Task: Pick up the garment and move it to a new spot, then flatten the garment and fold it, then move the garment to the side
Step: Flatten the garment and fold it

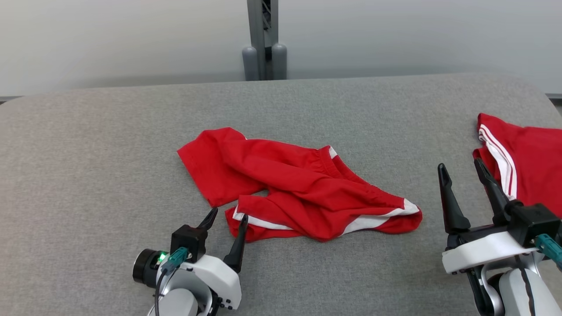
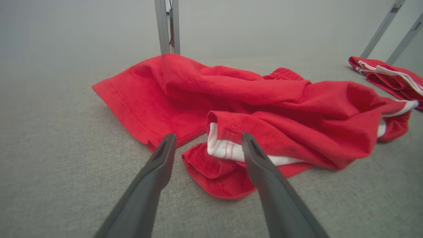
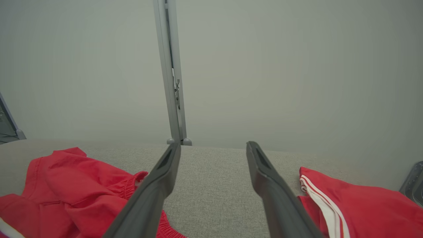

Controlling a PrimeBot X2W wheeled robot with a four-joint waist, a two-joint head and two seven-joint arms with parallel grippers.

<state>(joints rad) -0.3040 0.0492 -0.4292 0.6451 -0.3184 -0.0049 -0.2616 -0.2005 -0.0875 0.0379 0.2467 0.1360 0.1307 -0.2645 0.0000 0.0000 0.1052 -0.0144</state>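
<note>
No step is done yet: the crumpled red cloth garment with white trim (image 1: 298, 188) is laid in the middle of the grey fabric table (image 1: 88, 153), held by neither the open left gripper (image 1: 229, 214) nor the open right gripper (image 1: 459, 164).

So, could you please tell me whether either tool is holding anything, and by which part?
Nothing is held: the left tool is open at the crumpled red garment, the right tool open too.
</note>
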